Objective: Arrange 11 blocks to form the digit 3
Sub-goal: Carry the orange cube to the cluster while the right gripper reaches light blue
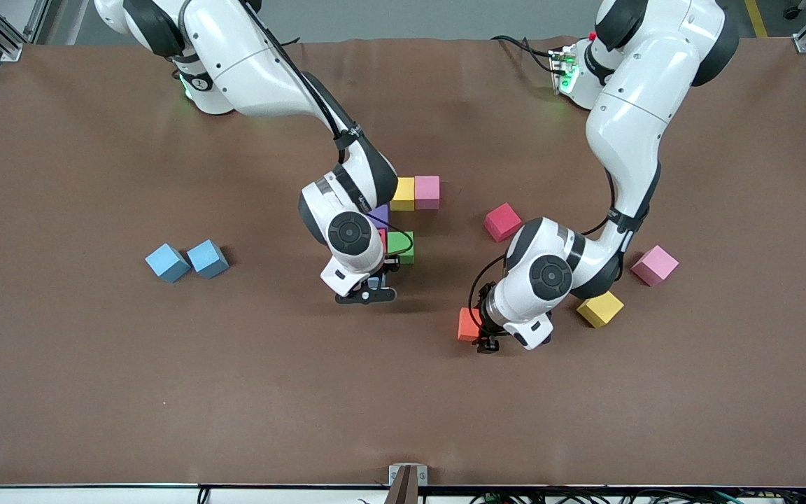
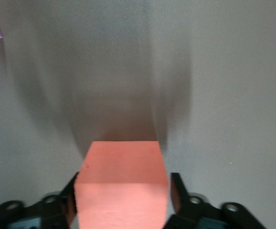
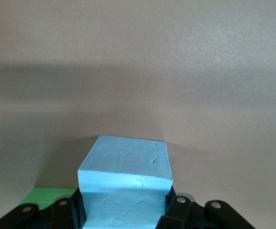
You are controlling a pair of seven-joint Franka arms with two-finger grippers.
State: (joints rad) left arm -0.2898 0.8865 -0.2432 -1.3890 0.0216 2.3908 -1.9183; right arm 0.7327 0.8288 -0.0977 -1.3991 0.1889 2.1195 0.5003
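A partial figure of blocks sits mid-table: yellow (image 1: 403,194) and pink (image 1: 427,192) side by side, then purple (image 1: 378,213), a sliver of red (image 1: 382,238) and green (image 1: 401,246) nearer the front camera, partly hidden by the right arm. My right gripper (image 1: 373,288) (image 3: 123,195) is shut on a blue block (image 3: 126,186), held low just beside the green block (image 3: 57,194). My left gripper (image 1: 485,343) (image 2: 123,179) is down at the table with its fingers (image 2: 176,191) closing around an orange block (image 1: 469,324) (image 2: 123,186), not yet gripping it.
Two loose blue blocks (image 1: 167,262) (image 1: 208,258) lie toward the right arm's end. A red block (image 1: 502,222), a pink block (image 1: 654,265) and a yellow block (image 1: 600,309) lie loose around the left arm. The brown mat (image 1: 235,392) covers the table.
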